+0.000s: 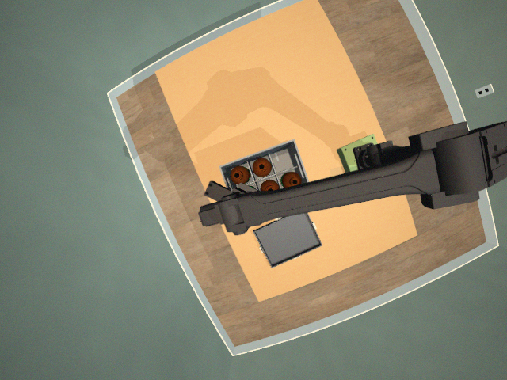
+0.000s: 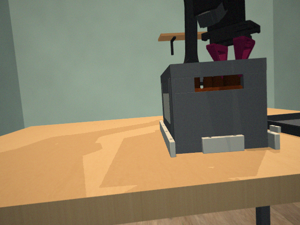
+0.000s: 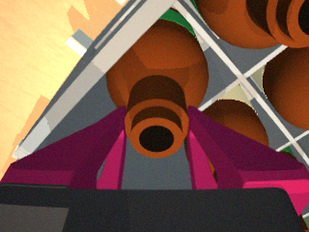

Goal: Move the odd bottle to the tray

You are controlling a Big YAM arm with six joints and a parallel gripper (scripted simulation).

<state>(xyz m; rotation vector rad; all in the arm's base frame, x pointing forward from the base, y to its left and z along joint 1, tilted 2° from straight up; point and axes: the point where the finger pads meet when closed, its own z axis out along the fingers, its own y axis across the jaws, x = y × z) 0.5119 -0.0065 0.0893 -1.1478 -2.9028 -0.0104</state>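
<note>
Tool (image 2: 231, 56) (image 3: 156, 115) closed on neck of brown bottle (image 3: 156, 63), upright in crate (image 1: 299, 161) (image 2: 218, 113) (image 3: 97, 63), corner compartment near the long left desk edge. Tray (image 1: 287, 241) (image 2: 288, 122) lies beside crate, toward desk's bottom corner, top view; lift must precede that sideways move.

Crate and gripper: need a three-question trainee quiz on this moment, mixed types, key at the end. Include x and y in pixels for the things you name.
1. True or false: the gripper (image 2: 231, 58) (image 3: 156, 115) is shut on the neck of a bottle (image 3: 156, 53).
2. Multiple choice: what stands on the tray (image 1: 288, 241)?
A) one bottle
B) two bottles
C) no bottle that the top view shows
3. Fill in the blank: in the top view, the arm (image 1: 340, 184) passes over part of the crate (image 1: 257, 153) (image 2: 218, 111), whose walls are ____ in colour.

Key: 1 true; 2 C; 3 grey
</note>
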